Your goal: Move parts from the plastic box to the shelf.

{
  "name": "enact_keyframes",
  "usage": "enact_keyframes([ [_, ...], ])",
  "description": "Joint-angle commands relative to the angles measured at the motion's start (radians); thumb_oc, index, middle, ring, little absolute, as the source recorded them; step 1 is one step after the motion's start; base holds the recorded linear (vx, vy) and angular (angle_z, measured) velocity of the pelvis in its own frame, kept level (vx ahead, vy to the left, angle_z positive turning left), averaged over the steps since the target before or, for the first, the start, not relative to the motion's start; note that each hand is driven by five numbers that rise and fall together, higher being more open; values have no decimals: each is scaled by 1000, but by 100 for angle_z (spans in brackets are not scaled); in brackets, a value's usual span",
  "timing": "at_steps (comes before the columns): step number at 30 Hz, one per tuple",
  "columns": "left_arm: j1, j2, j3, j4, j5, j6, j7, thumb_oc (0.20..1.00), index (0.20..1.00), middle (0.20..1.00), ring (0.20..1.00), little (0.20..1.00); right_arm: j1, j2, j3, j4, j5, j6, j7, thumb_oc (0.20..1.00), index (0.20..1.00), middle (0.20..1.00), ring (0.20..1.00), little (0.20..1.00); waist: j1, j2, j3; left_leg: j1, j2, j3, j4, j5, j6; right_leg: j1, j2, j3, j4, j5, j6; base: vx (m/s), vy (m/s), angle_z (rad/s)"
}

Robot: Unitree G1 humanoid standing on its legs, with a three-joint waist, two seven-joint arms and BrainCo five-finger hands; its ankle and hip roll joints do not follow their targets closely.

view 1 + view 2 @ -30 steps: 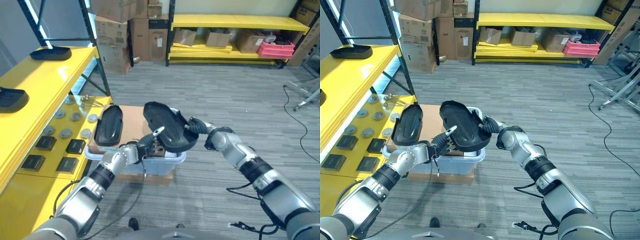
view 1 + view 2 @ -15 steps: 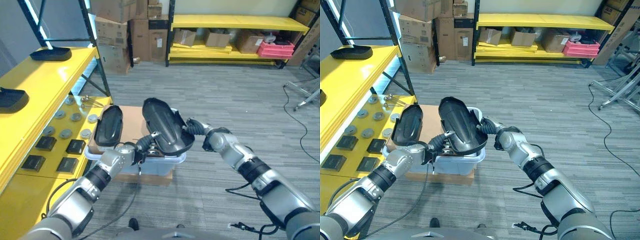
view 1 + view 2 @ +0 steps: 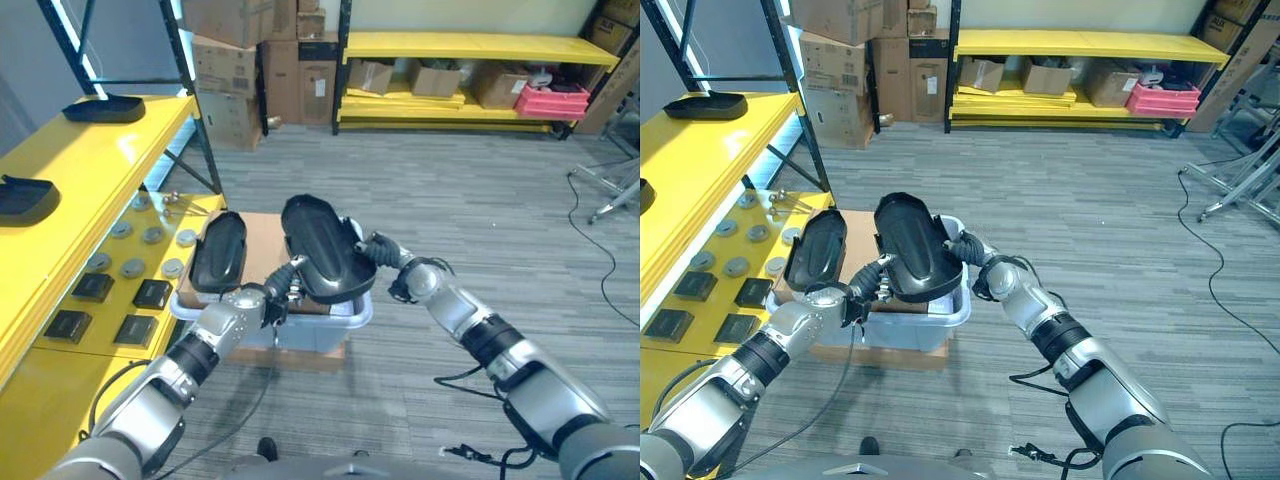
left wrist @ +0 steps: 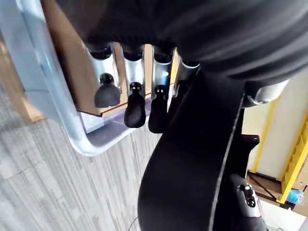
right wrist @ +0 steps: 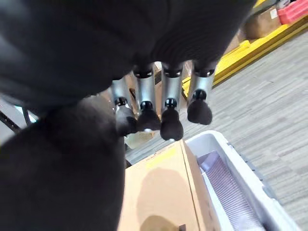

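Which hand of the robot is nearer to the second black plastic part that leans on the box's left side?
Left. The left hand is just beside that leaning black part; the right hand is beyond the lifted black part.

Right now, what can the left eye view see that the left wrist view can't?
The left eye view takes in the right hand, a second black part lying on cardboard, two black parts on the yellow shelf, and boxes at the back. The left wrist view gives the close look: the left hand's fingers curled beside the held part, over the box's pale rim. Both show the left hand, the big black part and the plastic box.
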Motion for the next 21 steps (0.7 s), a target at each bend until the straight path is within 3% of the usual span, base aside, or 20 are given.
enact_keyframes([
  [1,-127,-117,46,-58,7,-206,10,200,200,200,200,200,-58,94,-13,2,229,-7,-41,1000,1000,1000,1000,1000,43,-14,-38,44,-23,-59,4,-111,0,-40,-13,-38,9,7,25,0,0,0],
  [2,-138,-118,69,-75,34,-222,52,200,200,200,200,200,-44,134,-47,12,336,-3,-86,1000,1000,1000,1000,1000,45,-14,-37,44,-23,-60,4,-110,-1,-39,-13,-39,9,8,23,0,0,0],
  [10,-157,-103,138,-84,101,-246,105,200,200,200,200,200,-1,193,-155,33,569,-36,-165,1000,1000,1000,1000,1000,48,-11,-35,44,-23,-63,4,-108,-4,-36,-16,-45,8,8,21,0,0,0],
  [21,-169,-63,194,-43,176,-283,193,200,200,200,200,200,54,150,-307,47,644,-119,-249,1000,1000,1000,1000,1000,30,-9,-43,43,-20,-49,1,-105,-3,-42,-20,-43,5,15,23,0,0,0],
])
